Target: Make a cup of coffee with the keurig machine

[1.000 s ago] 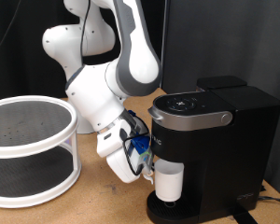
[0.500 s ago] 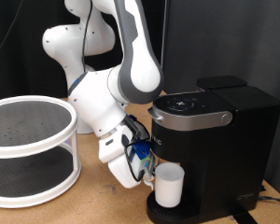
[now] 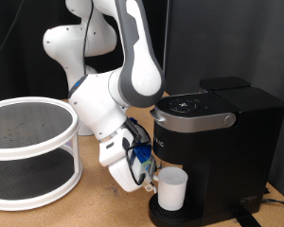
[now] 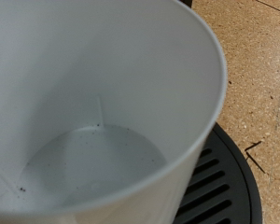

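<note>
- Two things carry the exterior view: the cup stands on the round drip tray at the foot of the keurig machine, under its overhanging head, and the gripper sits low at the cup's side, toward the view's left.
- Since a second ago the cup has come down and settled a little further right, so it now rests on the tray instead of hanging above it; in the last half second it has hardly moved.
- I judge from this that the cup has been placed for brewing.
- Whether the fingers are clamped on the cup or have already let go cannot be told here; they are hidden by the hand and its blue cabling.
- Beside the arm on the view's left is a white two-tier round rack on the wooden table.
- One object fills the wrist view: the cup's white inside, empty and dry, seen from very close.
- Beneath it shows the tray's black slotted grille, with the table beyond.
- No fingers show in this view, so it does not settle the grip either.
</note>
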`<state>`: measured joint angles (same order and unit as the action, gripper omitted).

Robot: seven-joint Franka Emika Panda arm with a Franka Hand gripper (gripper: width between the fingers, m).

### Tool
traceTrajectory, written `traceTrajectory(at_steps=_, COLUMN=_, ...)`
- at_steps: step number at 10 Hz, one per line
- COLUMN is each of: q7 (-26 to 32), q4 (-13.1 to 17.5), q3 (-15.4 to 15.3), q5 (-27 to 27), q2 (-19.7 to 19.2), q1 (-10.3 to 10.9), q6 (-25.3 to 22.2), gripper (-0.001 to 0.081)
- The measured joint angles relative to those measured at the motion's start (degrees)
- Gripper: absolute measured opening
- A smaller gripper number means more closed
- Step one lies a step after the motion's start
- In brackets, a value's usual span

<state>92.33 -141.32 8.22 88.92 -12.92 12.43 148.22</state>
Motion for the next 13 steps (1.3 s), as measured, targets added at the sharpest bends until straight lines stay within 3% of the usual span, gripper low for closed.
traceTrajectory(at_steps=1, q7=0.67, q4=-0.37, q3=0.17, q5=0.0, q2=0.41, q1=-0.2, q6=-0.07, gripper=0.0658)
traceTrajectory(at_steps=2, q7=1.13, q4=-1.18, q3=0.43, q5=-0.01, q2=1.47, q1=-0.62, q6=-0.19, gripper=0.0658)
traceTrajectory(at_steps=3, q7=1.23, q4=-2.42, q3=0.92, q5=-0.68, q2=3.08, q1=-1.07, q6=-0.46, gripper=0.0781)
traceTrajectory(at_steps=6, q7=0.03, q4=-6.51, q3=2.74, q5=-5.35, q2=8.75, q1=-2.79, q6=-2.96, gripper=0.08)
traceTrajectory(at_steps=9, q7=-4.79, q4=-10.91, q3=4.22, q5=-13.06, q2=15.13, q1=-4.3, q6=-4.11, gripper=0.0805)
traceTrajectory(at_steps=11, q7=-4.72, q4=-11.02, q3=4.32, q5=-14.01, q2=14.75, q1=-4.42, q6=-4.15, gripper=0.0805)
traceTrajectory(at_steps=13, q7=-3.37, q4=-12.3, q3=5.8, q5=-16.43, q2=15.84, q1=-5.62, q6=-7.11, gripper=0.0805)
